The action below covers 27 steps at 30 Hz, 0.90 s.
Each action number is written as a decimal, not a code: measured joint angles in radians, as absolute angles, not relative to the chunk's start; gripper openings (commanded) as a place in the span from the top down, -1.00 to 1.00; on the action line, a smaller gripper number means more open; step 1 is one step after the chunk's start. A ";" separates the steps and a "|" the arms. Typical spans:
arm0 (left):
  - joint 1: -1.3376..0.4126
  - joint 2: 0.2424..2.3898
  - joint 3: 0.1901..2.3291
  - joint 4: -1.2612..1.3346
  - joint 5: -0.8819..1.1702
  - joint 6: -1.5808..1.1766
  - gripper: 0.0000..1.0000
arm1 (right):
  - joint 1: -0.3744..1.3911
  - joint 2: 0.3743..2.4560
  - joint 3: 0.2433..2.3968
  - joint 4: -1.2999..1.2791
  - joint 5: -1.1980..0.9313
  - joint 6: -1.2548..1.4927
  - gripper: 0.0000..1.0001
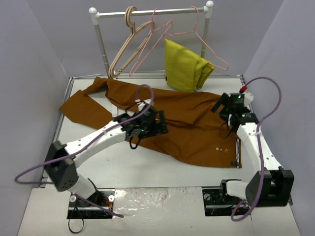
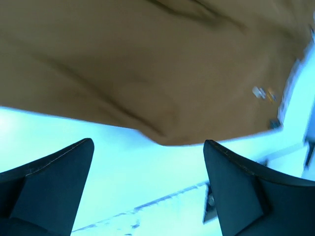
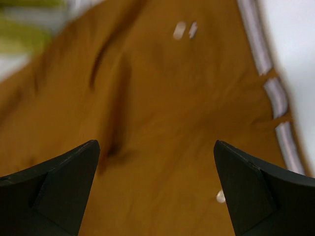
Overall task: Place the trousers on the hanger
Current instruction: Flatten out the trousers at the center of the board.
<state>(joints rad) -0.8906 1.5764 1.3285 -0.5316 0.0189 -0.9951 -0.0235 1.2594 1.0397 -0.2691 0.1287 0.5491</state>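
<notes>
Since left fingers (image 1: pixel 161 123) and right fingers (image 1: pixel 218 106) both stand apart, empty, over the trousers (image 1: pixel 189 125) lying flat on the worktop (image 1: pixel 147 169), pinch both waistband (image 1: pixel 237 150) corners, lift level, then drape over a pink hanger (image 1: pixel 149 49) on the rail (image 1: pixel 147 13).

Bare table (image 1: pixel 147 169) lies open before the trousers (image 1: pixel 197 128) (rail (image 1: pixel 108 14) and yellow garment (image 1: pixel 184 66) crowd the back).

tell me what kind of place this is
Likely a robot lab cell, not a home: grey panels box in a white table, left arm and right arm bolted at its near edge, a small clothes rail behind.
</notes>
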 measured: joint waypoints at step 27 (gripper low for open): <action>-0.417 0.861 0.797 -0.865 -0.161 -0.997 -0.86 | -0.371 1.246 0.562 -0.142 -0.020 0.922 -1.00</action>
